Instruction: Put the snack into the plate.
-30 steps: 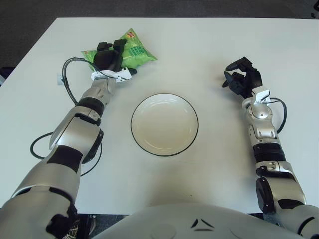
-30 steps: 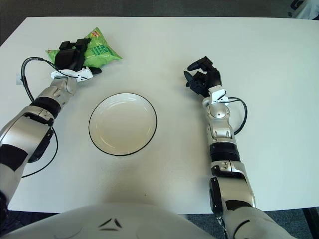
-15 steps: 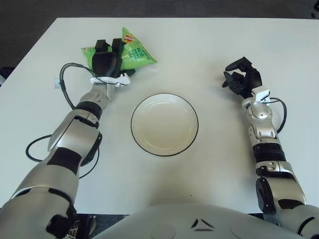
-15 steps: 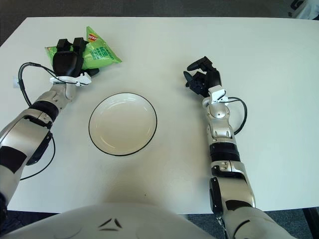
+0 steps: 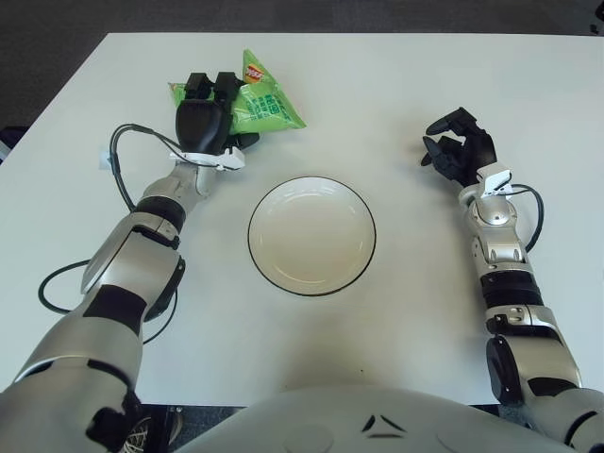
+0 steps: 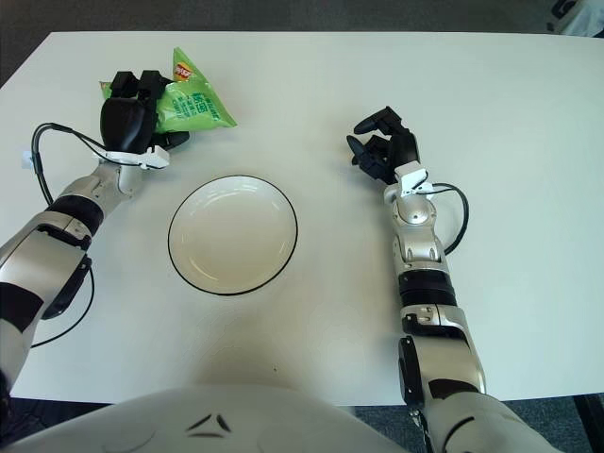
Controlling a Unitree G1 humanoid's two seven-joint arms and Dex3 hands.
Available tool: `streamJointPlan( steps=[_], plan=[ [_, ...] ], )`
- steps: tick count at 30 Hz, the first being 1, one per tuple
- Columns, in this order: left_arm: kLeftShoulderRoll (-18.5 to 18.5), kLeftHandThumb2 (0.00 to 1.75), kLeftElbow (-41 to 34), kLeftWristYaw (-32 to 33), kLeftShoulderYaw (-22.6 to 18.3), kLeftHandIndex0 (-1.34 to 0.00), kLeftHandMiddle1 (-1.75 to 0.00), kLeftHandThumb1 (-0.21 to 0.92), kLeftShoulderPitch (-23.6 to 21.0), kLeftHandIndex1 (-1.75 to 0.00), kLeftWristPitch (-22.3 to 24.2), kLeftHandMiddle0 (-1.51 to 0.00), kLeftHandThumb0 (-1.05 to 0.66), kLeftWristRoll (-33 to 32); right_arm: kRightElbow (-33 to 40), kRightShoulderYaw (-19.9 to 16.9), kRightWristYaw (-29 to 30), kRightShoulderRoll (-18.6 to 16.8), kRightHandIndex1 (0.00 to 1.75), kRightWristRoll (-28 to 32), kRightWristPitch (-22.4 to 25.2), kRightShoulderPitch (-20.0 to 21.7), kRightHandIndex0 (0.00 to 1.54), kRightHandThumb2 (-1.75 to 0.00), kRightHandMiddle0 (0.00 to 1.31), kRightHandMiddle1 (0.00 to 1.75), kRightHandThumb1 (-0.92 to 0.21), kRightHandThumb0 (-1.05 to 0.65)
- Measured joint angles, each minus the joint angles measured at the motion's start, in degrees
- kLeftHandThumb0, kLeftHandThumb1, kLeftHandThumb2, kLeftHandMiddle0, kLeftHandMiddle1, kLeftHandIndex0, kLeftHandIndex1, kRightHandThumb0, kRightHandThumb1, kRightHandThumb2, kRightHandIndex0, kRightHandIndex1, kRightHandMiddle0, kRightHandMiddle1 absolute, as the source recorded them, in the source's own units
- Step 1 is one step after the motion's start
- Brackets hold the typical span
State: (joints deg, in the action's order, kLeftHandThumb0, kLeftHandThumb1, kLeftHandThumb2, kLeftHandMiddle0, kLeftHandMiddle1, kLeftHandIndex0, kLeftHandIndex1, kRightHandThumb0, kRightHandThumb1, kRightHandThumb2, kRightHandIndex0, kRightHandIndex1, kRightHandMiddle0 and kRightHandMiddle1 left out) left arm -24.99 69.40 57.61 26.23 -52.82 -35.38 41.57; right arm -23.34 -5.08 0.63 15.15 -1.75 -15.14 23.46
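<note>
The left hand [image 5: 204, 123] is gripping the crinkly green foil snack bag [image 5: 257, 102] at the far left of the white table [image 5: 396, 85], black fingers [image 5: 198, 83] curling over the bag's left end — clamped on it, and seemingly raising that end, though how much of the bag is clear of the table is hard to tell. The bag's long axis is running left to right, and most of it is sticking out to the right of the hand, its red-tagged corner pointing to the far side.

The round white plate with the dark rim [image 5: 311, 236] is sitting empty at mid-table — nearer than the bag and to its right. So the carry looks like a short diagonal: toward the robot and rightward, and the bag's free end should be crossing the rim first.

The right hand [image 5: 458, 146] is showing well to the right of the plate, holding nothing, fingers loosely curled. It is far from the bag, so the left arm is plainly the one placed for this.
</note>
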Motion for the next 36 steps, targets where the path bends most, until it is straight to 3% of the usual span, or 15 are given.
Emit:
streamJointPlan(
  steps=[5, 12, 16, 26, 36],
  plan=[
    [0.06, 1.03, -1.30, 0.71, -1.95, -0.51, -1.75, 0.53, 0.46, -1.75, -5.39, -0.44, 0.40, -1.88, 0.00, 0.24, -0.09, 0.05, 1.35, -0.01, 0.00, 0.06, 0.95, -0.29, 0.46, 1.49, -0.92, -0.36],
    [0.12, 1.03, -3.16, -1.50, -5.98, -0.52, -1.75, 0.53, 1.24, -1.75, -20.87, -0.44, 0.40, -7.08, 0.07, 0.48, -0.17, 0.32, 1.35, -0.02, 0.02, 0.08, 0.95, -0.28, 0.46, 1.49, -0.92, -0.36],
    [0.12, 1.03, -5.71, -5.13, -8.50, -0.53, -1.75, 0.53, 1.27, -1.75, -26.36, -0.44, 0.40, -9.78, 0.06, 0.62, -0.33, 0.49, 1.35, -0.02, 0.03, 0.08, 0.95, -0.28, 0.46, 1.49, -0.92, -0.36],
    [1.36, 1.06, -16.65, -13.80, -14.30, -0.58, -1.75, 0.51, 4.18, -1.75, -30.80, -0.46, 0.41, -14.72, -0.44, 1.19, -1.31, 1.34, 1.34, -0.02, 0.61, 0.07, 0.94, -0.28, 0.46, 1.48, -0.92, -0.36],
    [2.62, 1.08, -21.35, -26.65, -15.41, -0.61, -1.75, 0.49, 7.72, -1.75, -38.16, -0.47, 0.41, -20.75, -0.57, 1.61, -1.53, 1.81, 1.32, 0.00, 0.62, 0.09, 0.95, -0.28, 0.46, 1.48, -0.92, -0.36]
  ],
)
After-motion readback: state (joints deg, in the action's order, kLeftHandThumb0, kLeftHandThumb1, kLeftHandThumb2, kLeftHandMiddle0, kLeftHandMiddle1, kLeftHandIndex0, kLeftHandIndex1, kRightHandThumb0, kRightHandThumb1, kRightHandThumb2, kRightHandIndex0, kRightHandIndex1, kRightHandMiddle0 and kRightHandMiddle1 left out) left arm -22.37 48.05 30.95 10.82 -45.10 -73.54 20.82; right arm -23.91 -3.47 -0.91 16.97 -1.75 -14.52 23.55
